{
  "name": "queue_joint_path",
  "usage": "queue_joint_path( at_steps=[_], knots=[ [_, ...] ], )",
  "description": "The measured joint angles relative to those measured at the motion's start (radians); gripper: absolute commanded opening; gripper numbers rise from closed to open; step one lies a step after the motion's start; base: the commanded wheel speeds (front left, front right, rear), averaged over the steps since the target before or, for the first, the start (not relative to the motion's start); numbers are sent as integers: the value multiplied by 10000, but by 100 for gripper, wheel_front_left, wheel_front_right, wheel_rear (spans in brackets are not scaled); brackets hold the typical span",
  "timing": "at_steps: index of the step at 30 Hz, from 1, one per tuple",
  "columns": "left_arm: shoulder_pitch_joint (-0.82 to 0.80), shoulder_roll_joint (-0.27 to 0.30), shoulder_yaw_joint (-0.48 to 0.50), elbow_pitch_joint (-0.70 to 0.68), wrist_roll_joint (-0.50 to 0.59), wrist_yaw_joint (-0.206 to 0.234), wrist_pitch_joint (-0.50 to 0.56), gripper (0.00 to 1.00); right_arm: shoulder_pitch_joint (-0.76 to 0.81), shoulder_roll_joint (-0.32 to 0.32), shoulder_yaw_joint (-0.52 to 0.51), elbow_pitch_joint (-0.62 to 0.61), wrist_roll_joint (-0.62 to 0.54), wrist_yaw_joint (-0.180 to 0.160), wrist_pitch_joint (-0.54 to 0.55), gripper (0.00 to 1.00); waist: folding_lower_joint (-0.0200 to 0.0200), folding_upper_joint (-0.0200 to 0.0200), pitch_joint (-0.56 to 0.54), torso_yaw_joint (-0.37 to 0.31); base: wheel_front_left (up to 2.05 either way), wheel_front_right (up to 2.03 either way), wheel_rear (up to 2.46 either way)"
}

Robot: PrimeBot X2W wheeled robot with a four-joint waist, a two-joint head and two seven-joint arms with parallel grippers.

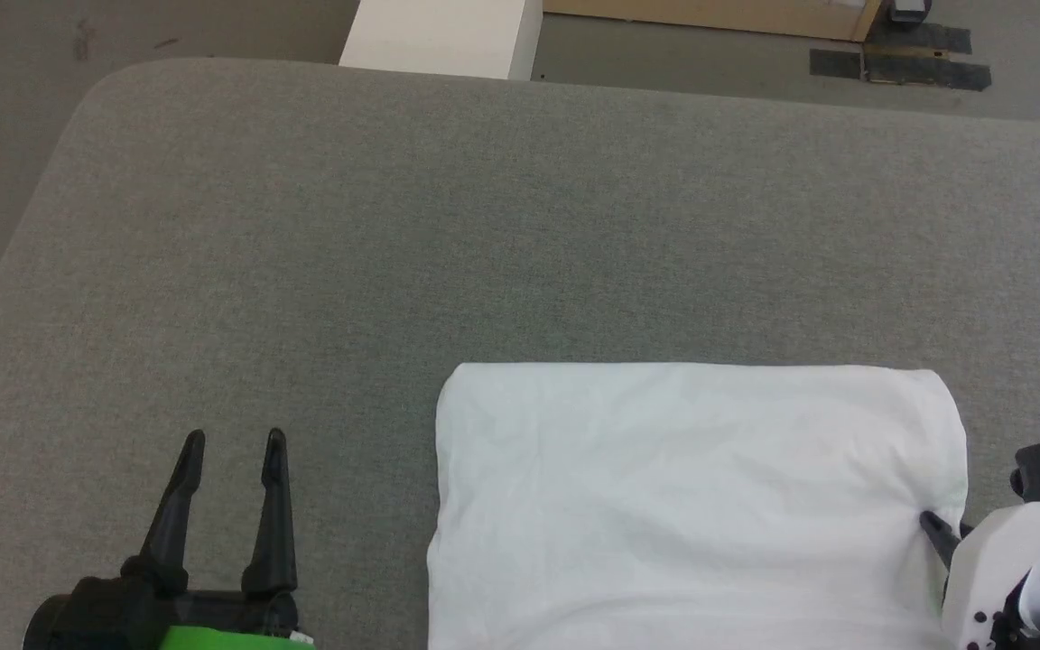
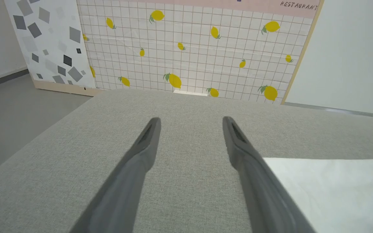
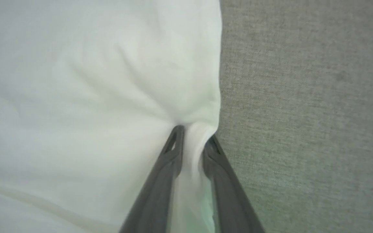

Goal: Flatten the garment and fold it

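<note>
- Now the right gripper (image 3: pixel 193 137) is clenched on a bunched fold at the shirt's (image 1: pixel 691 506) right edge.
- Beside it, the left gripper (image 1: pixel 233 440) — fingers spread, holding nothing — hovers over bare table (image 1: pixel 394 226), left of the shirt.
- Shirt: a flat white rectangle, near right of the table.

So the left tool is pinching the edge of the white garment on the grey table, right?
Not the left: the right tool is pinching the edge of the white garment on the grey table, as the right wrist view shows. The left tool stands open, apart from the cloth.
</note>
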Motion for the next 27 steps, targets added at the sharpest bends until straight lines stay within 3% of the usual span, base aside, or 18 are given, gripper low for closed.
queue_joint_path(
  at_steps=[5,12,16,20,27],
  knots=[
    [5,-77,86,61,10,-130,0,100,-251,245,-640,196,104,4,-209,0,0,0,-236,-159,0,0,0],
    [55,-316,94,153,35,-255,0,100,-327,-541,-2219,77,-397,2,12,0,0,0,-650,-473,0,0,0],
    [61,-414,75,238,36,-341,0,100,-280,-802,-2506,-362,-426,2,303,0,0,0,-795,-624,0,0,0],
    [66,-594,75,299,65,-401,0,100,-181,-748,-1806,-1505,-86,-2,1028,0,0,0,-904,-728,0,0,0],
    [112,-861,119,456,63,-571,0,100,137,-140,773,-4107,566,-2,2874,0,0,0,-1023,-774,0,0,0]
  ],
)
